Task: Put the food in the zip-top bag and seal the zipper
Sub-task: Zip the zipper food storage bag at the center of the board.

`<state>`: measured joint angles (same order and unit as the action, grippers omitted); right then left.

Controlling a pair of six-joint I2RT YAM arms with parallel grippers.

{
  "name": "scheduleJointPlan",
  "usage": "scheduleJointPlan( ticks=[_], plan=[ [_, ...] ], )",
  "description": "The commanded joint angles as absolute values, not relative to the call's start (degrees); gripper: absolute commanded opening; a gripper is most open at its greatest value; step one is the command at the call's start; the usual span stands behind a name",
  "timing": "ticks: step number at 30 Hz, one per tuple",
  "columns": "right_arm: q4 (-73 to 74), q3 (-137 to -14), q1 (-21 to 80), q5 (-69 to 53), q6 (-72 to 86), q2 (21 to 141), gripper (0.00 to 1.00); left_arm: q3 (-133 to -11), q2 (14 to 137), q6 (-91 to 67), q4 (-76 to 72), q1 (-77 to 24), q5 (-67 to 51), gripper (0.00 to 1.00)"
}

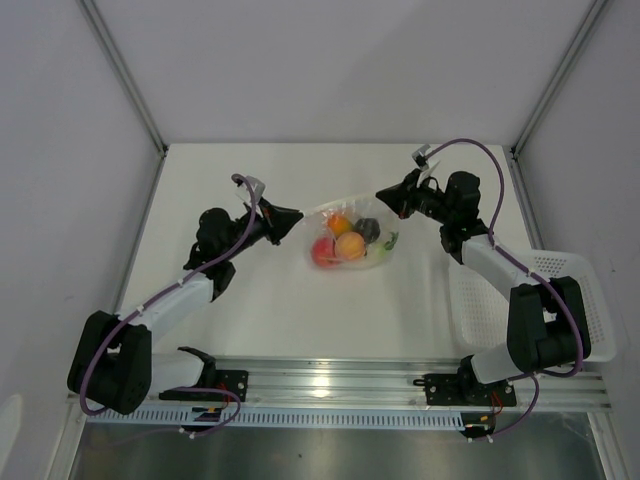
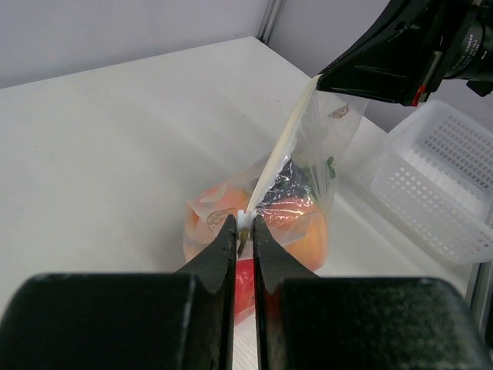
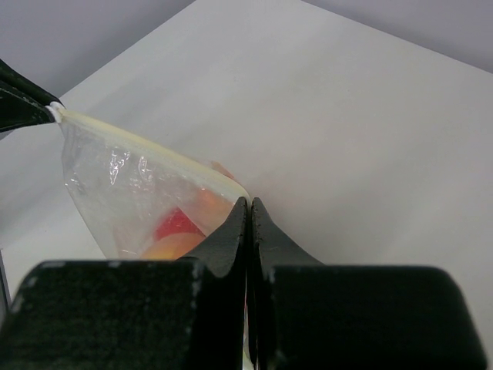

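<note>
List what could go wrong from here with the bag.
1. The left gripper and right gripper pinch only the ends of the zipper; the bag might slip free.
2. Whether the middle is pressed shut is unclear; food could spill.

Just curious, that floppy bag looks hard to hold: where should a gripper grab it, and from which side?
By the zipper strip, its one stiff, straight part, at the two ends, coming in from either side. The left gripper and right gripper each pinch an end that way, and the bag sags below with the food inside.
</note>
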<state>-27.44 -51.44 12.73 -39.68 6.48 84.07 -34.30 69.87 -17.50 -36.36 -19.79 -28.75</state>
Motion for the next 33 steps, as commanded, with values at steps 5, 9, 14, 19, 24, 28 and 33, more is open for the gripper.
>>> scheduleJointPlan(
  ticks=[5, 9, 14, 19, 24, 28, 33],
  plan=[
    [-30.76, -51.50, 11.07, -36.30, 6.33, 82.97, 0.00, -33.84, 67.94, -17.31, -39.81, -18.02, -27.24, 0.00],
    [-31.46, -51.59, 11.07, -37.18, 7.12, 83.32, 0.00, -33.93, 68.03, -17.40, -39.90, -18.02, -27.34, 0.01],
    [-31.55, -52.20, 11.77, -38.14, 7.29, 83.76, 0.00, -33.40, 67.50, -17.67, -40.25, -17.93, -26.54, 0.26],
    [-28.57, -54.14, 14.50, -38.32, 5.10, 84.55, 0.00, -33.48, 67.59, -18.37, -39.55, -17.93, -23.75, 0.72],
    [-27.43, -56.50, 17.31, -39.38, 5.19, 84.99, 0.00, -34.01, 67.41, -19.25, -35.87, -17.93, -17.68, 1.00],
    [-26.02, -58.79, 18.81, -37.80, 7.72, 86.65, 0.00, -32.79, 65.74, -20.30, -34.45, -17.93, -10.38, 1.00],
    [-24.87, -64.15, 20.04, -32.88, 11.86, 93.06, 0.00, -31.99, 65.12, -21.27, -34.55, -17.93, -6.77, 0.99]
  ],
)
